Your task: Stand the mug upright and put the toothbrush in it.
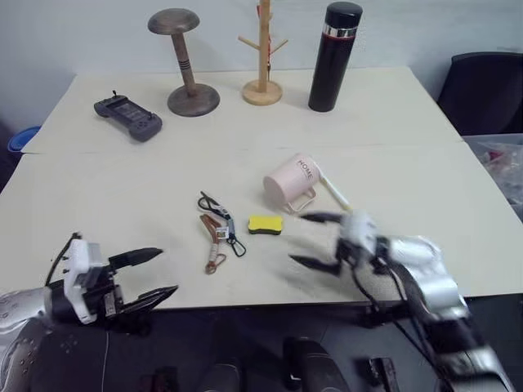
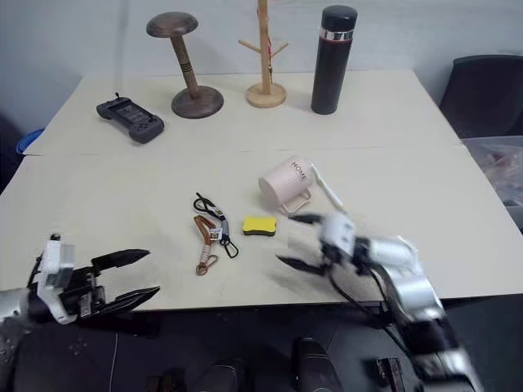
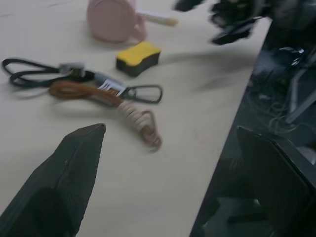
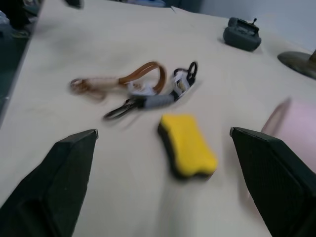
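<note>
a: mug (image 1: 291, 182) looks how?
b: pale pink, lying on its side mid-tabletop (image 1: 392, 147), white toothbrush (image 1: 333, 190) beside it.
a: tools?
b: left tool (image 1: 149, 276) and right tool (image 1: 315, 241) both spread wide, empty.

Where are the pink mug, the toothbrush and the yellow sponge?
mug (image 1: 288, 184), left eye view, on its pink side wall.
toothbrush (image 1: 334, 191), left eye view, on its white handle beside the mug.
yellow sponge (image 1: 265, 223), left eye view, on its yellow top.

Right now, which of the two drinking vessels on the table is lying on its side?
The pale pink mug, tipped over beside the toothbrush. The tall black flask stands upright at the far side.
</note>
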Available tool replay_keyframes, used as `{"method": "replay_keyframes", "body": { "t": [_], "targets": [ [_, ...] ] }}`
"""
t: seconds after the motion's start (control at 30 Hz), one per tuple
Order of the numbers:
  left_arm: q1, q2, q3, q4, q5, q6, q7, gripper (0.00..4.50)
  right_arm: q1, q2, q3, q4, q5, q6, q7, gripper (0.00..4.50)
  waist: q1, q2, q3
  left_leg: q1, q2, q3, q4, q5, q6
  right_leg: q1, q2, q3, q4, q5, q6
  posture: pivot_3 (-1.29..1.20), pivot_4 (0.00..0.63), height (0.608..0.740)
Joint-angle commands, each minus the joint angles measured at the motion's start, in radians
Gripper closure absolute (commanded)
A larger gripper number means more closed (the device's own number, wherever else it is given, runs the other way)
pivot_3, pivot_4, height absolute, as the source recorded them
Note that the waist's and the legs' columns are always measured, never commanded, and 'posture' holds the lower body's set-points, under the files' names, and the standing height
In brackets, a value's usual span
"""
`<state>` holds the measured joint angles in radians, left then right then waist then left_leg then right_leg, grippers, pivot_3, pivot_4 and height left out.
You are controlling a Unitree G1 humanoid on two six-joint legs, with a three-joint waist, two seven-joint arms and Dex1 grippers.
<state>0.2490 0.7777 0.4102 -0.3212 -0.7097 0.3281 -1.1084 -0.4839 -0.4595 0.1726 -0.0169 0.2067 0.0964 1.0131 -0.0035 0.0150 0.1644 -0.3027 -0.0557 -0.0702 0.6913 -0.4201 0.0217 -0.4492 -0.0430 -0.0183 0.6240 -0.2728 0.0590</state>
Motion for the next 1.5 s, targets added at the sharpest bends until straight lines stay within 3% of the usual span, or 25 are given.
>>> {"method": "replay_keyframes", "body": {
  "t": [0.03, 0.13, 0.23, 0.4, 0.5, 0.6, 0.73, 0.9, 1.0, 1.17, 1.33, 1.5],
  "targets": [
    [-0.031, -0.001, -0.031, -0.026, -0.017, 0.016, -0.01, 0.0, -0.092, 0.04, 0.097, 0.092, -0.1, 0.13, -0.057, 0.02, 0.012, -0.001, 0.0, -0.002, 0.0, -0.004, 0.0, 0.0, 0.0, -0.001, 0.0, -0.001, 0.0, -0.001, -0.002, 0.0, 0.15, 0.74],
    [-0.063, -0.013, -0.054, -0.029, -0.008, 0.017, 0.001, 0.0, -0.146, 0.062, 0.162, 0.156, -0.141, 0.22, -0.052, 0.02, 0.021, -0.001, -0.001, -0.012, -0.001, -0.007, 0.001, 0.0, 0.0, -0.008, 0.0, -0.002, 0.002, -0.001, -0.002, 0.0, 0.15, 0.74],
    [-0.059, -0.03, -0.061, -0.048, -0.004, 0.015, 0.012, 0.0, -0.156, 0.077, 0.169, 0.159, -0.132, 0.291, -0.052, 0.61, 0.008, -0.001, -0.001, -0.022, -0.003, -0.006, 0.008, -0.001, 0.001, -0.016, -0.001, -0.003, 0.003, 0.0, 0.0, 0.0, 0.15, 0.74],
    [-0.032, -0.039, -0.058, -0.056, 0.012, -0.003, 0.007, 0.0, -0.137, 0.069, 0.147, 0.109, -0.089, 0.328, -0.022, 2.27, -0.001, -0.002, -0.001, -0.02, -0.003, -0.003, 0.009, -0.001, 0.001, -0.014, -0.002, -0.003, 0.0, 0.002, 0.003, 0.0, 0.15, 0.74],
    [-0.02, -0.047, -0.054, -0.054, 0.017, -0.019, 0.006, 0.0, -0.045, 0.028, 0.038, -0.026, 0.058, 0.28, 0.071, 3.06, 0.005, -0.001, -0.001, -0.018, -0.002, -0.003, 0.009, 0.001, -0.001, -0.014, -0.001, -0.003, 0.002, 0.002, 0.003, 0.0, 0.15, 0.74],
    [-0.005, -0.063, -0.041, -0.045, 0.02, -0.039, 0.012, 0.0, 0.065, -0.017, -0.14, -0.109, 0.186, 0.198, 0.104, 3.11, 0.009, -0.001, 0.0, -0.019, -0.002, -0.003, 0.009, 0.001, -0.001, -0.014, -0.001, -0.003, 0.002, 0.002, 0.003, 0.0, 0.15, 0.74],
    [0.018, -0.079, -0.013, -0.023, 0.021, -0.068, 0.011, 0.0, 0.216, -0.185, -0.425, -0.091, 0.293, 0.229, 0.115, 3.11, 0.022, -0.001, 0.0, -0.019, -0.002, -0.003, 0.009, 0.0, 0.001, -0.012, -0.002, -0.001, 0.0, 0.002, 0.004, 0.0, 0.15, 0.74],
    [-0.005, -0.077, -0.016, 0.005, 0.013, -0.077, -0.015, 0.0, 0.252, -0.345, -0.555, 0.309, 0.155, -0.054, 0.093, 3.11, 0.024, -0.001, 0.0, -0.016, -0.002, -0.001, 0.008, 0.0, 0.001, -0.01, -0.001, 0.0, 0.0, 0.002, 0.004, 0.0, 0.15, 0.74],
    [-0.054, -0.074, -0.041, 0.031, 0.025, -0.072, -0.015, 0.0, 0.178, -0.357, -0.555, 0.554, 0.136, -0.069, 0.055, 3.11, 0.018, -0.001, 0.0, -0.013, -0.002, 0.001, 0.008, 0.0, 0.001, -0.008, -0.001, 0.001, 0.002, 0.002, 0.004, 0.0, 0.15, 0.74],
    [-0.091, -0.035, -0.014, 0.072, 0.008, 0.008, 0.009, 0.0, 0.108, -0.375, -0.487, 0.756, 0.059, -0.251, 0.112, 1.56, -0.003, 0.0, 0.0, -0.014, -0.001, 0.003, 0.007, 0.001, 0.0, -0.012, 0.0, 0.002, 0.003, 0.002, 0.003, 0.0, 0.15, 0.74],
    [-0.025, -0.019, 0.089, 0.122, 0.027, -0.004, 0.012, 0.0, 0.177, -0.382, -0.526, 0.627, 0.125, -0.331, 0.203, 0.02, 0.001, 0.001, 0.0, -0.015, -0.001, 0.003, 0.007, 0.001, 0.0, -0.013, 0.0, 0.002, 0.003, 0.002, 0.003, 0.0, 0.15, 0.74],
    [0.043, 0.012, 0.199, 0.256, 0.125, -0.116, 0.017, 0.0, 0.367, -0.314, -0.559, 0.142, 0.348, -0.294, 0.287, 0.02, 0.006, 0.002, 0.001, -0.015, -0.001, 0.001, 0.007, 0.001, 0.0, -0.012, 0.0, 0.001, 0.002, 0.002, 0.003, 0.0, 0.15, 0.74]
  ]
}}
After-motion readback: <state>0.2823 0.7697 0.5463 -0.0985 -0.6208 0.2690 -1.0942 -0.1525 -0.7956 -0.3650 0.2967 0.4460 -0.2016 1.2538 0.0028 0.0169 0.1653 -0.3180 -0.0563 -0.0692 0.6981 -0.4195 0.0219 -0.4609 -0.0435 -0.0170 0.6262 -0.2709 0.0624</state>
